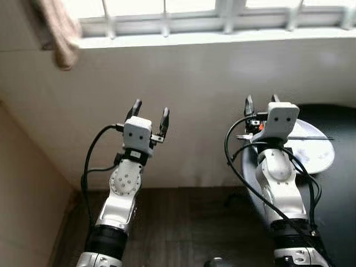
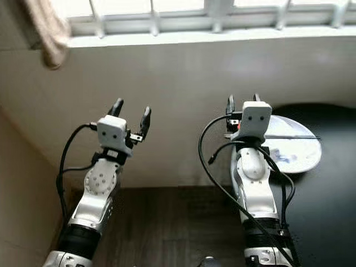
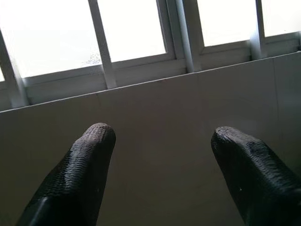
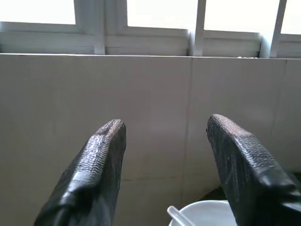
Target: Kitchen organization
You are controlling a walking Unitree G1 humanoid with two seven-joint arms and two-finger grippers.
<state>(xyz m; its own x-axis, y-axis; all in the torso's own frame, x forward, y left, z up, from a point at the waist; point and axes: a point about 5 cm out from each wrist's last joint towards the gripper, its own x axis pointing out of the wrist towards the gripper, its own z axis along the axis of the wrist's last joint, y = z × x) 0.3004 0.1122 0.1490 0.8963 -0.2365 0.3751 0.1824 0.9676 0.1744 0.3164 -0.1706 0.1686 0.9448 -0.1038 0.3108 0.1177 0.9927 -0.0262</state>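
- Left eye view: tiled wall [image 1: 194,105] rising beyond both sets of fingertips, window [image 1: 222,14] above it, beige cloth [image 1: 58,30] hanging well up and to the left of the left gripper's fingers.
- Dark wooden floor [image 1: 183,222] below both arms.
- Black table [image 1: 334,200] on the right, under and beyond the right gripper's fingers.
- White plate [image 1: 317,147] on that table, to the right of the right gripper, a thin utensil [image 1: 314,137] lying across it.
- Left gripper [image 1: 149,114]: raised, fingers [image 3: 80,174] spread wide, holding and touching nothing.
- Right gripper [image 1: 261,102]: raised, fingers [image 4: 94,169] parted wide, empty, to the left of the plate.
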